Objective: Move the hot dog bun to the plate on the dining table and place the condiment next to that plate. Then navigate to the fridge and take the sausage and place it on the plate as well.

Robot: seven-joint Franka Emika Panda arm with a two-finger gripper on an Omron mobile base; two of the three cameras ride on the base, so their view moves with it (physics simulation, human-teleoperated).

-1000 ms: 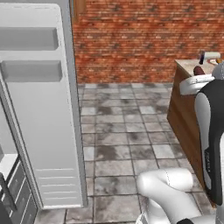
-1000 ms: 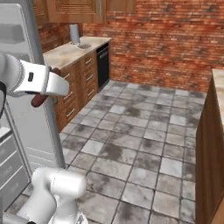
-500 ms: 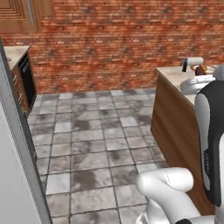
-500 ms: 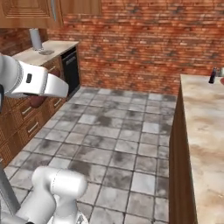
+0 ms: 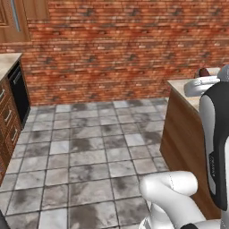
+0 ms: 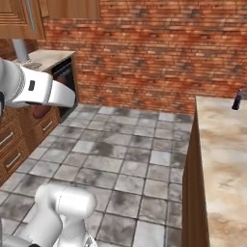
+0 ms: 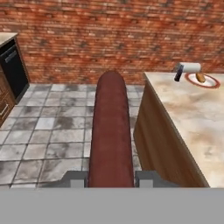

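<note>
In the hand view my gripper (image 7: 111,177) is shut on the sausage (image 7: 110,127), a dark reddish-brown rod that points straight ahead between the two fingertips (image 7: 74,177). The dining table (image 7: 188,113), with its beige marble top, stands ahead to the right. At its far end sits the red-rimmed plate (image 7: 211,83) with the orange hot dog bun (image 7: 200,77) on it. The condiment (image 7: 178,75) is just left of the plate. From the right base view the condiment (image 6: 236,100) shows as a dark bottle at the far end of the dining table (image 6: 222,159). The sausage tip (image 5: 204,71) peeks over my white hand.
A red brick wall (image 5: 112,49) closes the far side. Grey tiled floor (image 5: 89,152) lies open between the table and a marble counter with wooden drawers (image 6: 43,58) on the left. A black appliance front (image 5: 18,91) sits in that counter.
The whole picture has swung: the base has turned away from the fridge, which has left the views, and the dining table now fills more of the right base view. The sausage stays gripped.
</note>
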